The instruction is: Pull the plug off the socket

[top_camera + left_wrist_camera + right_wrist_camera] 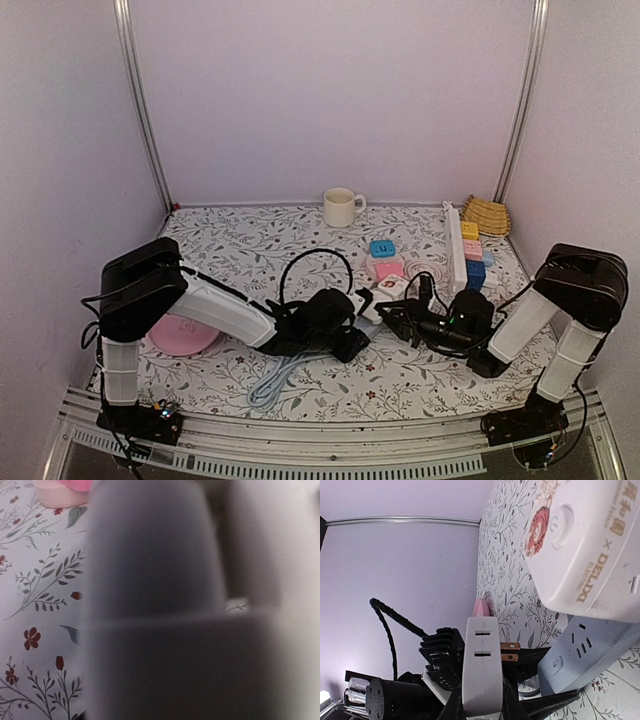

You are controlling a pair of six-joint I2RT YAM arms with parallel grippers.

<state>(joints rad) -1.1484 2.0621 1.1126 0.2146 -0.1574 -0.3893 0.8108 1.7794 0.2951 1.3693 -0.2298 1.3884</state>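
Note:
In the right wrist view my right gripper is shut on a white plug adapter. Its two copper prongs are bare and stand apart from the grey power strip. A black ribbed plug with a black cable sits on the adapter's other side. Two black fingers of my left gripper clamp the end of the grey strip. In the top view my right gripper faces the left one at the table's middle. The left wrist view is filled by a blurred dark shape.
A white cube socket lies just behind the grippers and shows in the right wrist view. A pink plate lies at the left, a mug at the back. Coloured blocks, a long white strip and a basket stand at the right.

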